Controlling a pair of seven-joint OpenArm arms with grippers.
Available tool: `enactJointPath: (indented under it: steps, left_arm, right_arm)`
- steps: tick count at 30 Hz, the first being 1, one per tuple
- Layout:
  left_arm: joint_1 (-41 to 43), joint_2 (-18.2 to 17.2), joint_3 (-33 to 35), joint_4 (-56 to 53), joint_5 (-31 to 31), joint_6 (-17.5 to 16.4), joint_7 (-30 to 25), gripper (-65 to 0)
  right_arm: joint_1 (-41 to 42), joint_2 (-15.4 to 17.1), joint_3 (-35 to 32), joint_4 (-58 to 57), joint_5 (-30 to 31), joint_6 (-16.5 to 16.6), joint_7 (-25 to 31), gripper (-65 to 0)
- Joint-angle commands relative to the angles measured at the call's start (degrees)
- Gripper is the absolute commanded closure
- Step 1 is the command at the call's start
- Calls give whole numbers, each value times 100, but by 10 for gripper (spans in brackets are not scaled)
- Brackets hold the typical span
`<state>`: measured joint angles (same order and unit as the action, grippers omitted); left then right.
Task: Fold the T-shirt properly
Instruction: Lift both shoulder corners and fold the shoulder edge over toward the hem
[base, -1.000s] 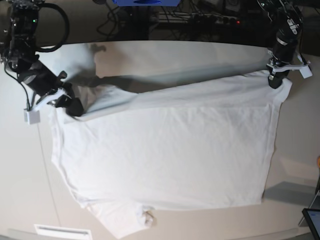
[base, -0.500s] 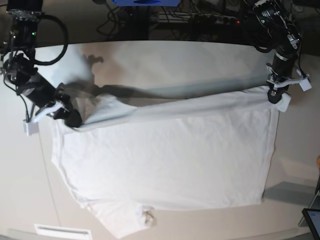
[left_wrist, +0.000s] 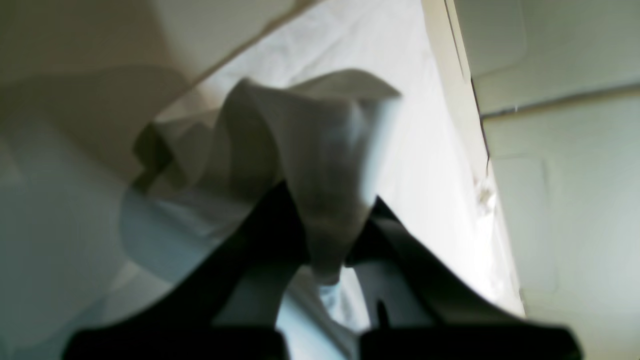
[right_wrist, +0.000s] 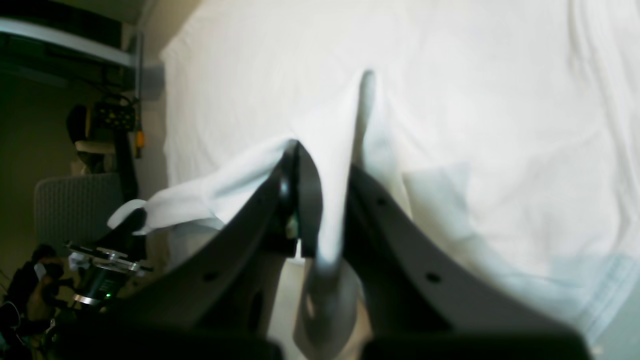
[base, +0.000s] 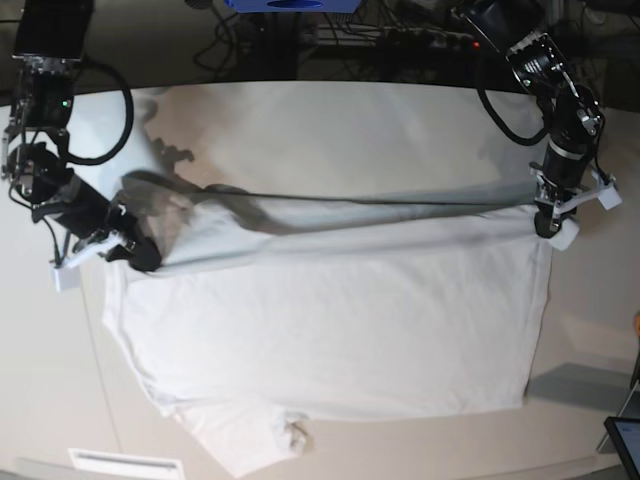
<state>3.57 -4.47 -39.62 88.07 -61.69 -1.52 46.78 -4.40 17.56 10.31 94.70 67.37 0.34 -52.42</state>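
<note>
Left wrist view: the left fingers (left_wrist: 327, 250) are clenched on a bunched fold of the T-shirt (left_wrist: 320, 150), which rises between the dark jaws; more white cloth lies flat beyond, running to the worktop (left_wrist: 560, 215) edge.

Right wrist view: the right fingers (right_wrist: 325, 220) pinch a ridge of the T-shirt (right_wrist: 475, 100), the rest spreading flat and pale past them.

Base view: the T-shirt (base: 330, 330) lies spread on the worktop (base: 350, 110), its far edge lifted into a taut line between the left fingers (base: 545, 225) at this view's right and the right fingers (base: 140, 255) at its left. A crumpled bit of cloth shows at the near edge.
</note>
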Motion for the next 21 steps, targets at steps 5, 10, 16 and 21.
enactJointPath:
  steps: [5,10,16,21]
  left_arm:
    - [-379,-243,-25,-319,-7,24,-217,0]
    - [-634,-498,238,-680,11,24,-217,0]
    - [-960,-929,1065,-1058,292,24,-243,0]
    - [-1171,-920,1443,-1269,1233,24,-243,0]
  right_arm:
    - [366,103,55,-287,27,14,227,-7]
    - [603,103,46,-489,19,14,227,-7]
    - [902,173,38,-982,19,14,227,-7]
    - [1078,191,38,-1228,19,23,227,-7]
